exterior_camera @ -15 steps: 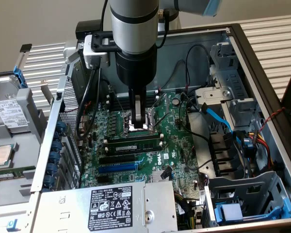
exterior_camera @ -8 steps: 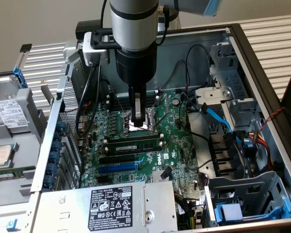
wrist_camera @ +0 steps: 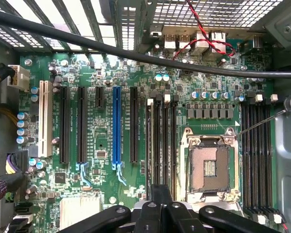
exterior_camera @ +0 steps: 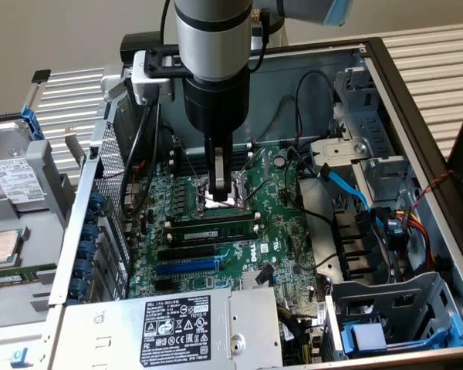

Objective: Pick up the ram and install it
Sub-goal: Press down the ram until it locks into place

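A Dell logo, seemingly, shows on the motherboard (exterior_camera: 274, 245); the power supply label (exterior_camera: 184, 331) is illegible.

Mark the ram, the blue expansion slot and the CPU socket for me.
ram (exterior_camera: 216, 228): exterior view, middle of its long green side.
blue expansion slot (wrist_camera: 117, 124): wrist view, midway along its length.
CPU socket (wrist_camera: 209, 167): wrist view, the open contact field at its centre.

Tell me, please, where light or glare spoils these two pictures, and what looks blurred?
Exterior view: the arm carries a bright sheen, and the CPU socket under the hand glares white; the ram is evenly lit. Wrist view: the mesh wall is blown out by backlight, the near black cable is soft, and the motherboard is sharp.
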{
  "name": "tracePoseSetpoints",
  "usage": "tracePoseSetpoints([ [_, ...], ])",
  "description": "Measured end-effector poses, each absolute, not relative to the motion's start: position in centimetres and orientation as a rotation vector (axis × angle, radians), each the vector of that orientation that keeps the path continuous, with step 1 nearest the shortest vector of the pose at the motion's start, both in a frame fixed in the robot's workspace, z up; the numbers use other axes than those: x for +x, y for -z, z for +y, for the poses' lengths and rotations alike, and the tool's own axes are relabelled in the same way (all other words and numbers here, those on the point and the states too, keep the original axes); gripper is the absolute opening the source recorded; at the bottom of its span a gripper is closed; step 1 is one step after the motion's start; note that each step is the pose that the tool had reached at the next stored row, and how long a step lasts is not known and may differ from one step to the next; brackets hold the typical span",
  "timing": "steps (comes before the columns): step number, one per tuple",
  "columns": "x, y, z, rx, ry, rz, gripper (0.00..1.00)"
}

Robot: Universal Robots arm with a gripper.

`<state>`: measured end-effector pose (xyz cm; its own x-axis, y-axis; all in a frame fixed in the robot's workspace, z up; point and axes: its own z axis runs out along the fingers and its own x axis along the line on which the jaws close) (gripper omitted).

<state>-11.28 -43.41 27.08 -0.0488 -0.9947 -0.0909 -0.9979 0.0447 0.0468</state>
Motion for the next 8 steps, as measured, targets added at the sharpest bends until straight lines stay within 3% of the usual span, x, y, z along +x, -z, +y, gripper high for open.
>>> tracePoseSetpoints([
  [8,-11.28,-27.08,-43.41,-2.139,-0.15,2.25,0.11],
])
